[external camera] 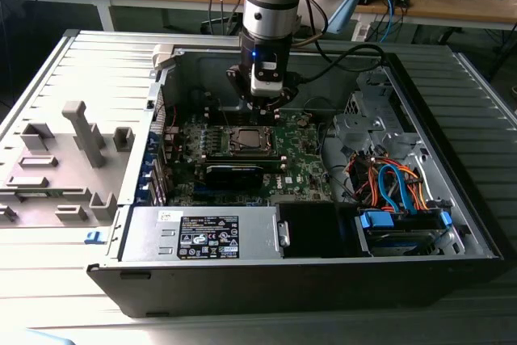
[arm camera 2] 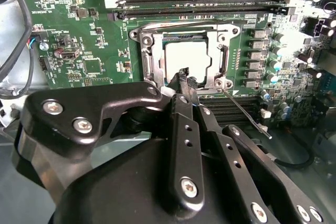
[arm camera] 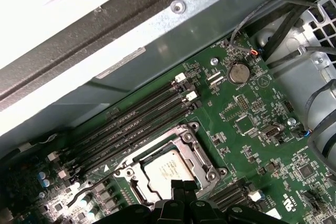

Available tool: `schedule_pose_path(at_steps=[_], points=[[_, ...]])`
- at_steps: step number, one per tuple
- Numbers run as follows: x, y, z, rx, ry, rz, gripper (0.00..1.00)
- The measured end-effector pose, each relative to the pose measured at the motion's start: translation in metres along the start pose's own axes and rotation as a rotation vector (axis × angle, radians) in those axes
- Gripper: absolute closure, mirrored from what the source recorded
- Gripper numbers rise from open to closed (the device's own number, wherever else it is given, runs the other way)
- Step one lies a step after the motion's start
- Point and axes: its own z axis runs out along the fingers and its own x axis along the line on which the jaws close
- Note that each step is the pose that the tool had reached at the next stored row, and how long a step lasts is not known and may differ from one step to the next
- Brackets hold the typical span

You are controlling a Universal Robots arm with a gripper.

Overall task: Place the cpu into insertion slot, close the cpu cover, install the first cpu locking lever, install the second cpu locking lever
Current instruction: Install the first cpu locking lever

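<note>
Since the pincer [arm camera 2: 186,80] is pressed together at the cpu cover [arm camera 2: 149,56] edge, the thin lever [arm camera 2: 247,113] beside it could be slipped off, tbh.

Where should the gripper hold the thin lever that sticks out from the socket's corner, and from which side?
Take the lever near its free end, coming from above and pinching across the rod. It is a thin straight rod slanting away from the cover over the board, so the far end looks most open; at the hinge corner the cover's frame crowds it.
</note>
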Motion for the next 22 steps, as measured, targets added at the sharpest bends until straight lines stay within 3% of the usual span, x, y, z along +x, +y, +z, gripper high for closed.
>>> schedule_pose_path(at_steps=[22], points=[[0.0, 0.0, 0.0, 0.0002, -0.0006, -0.02, 0.89]])
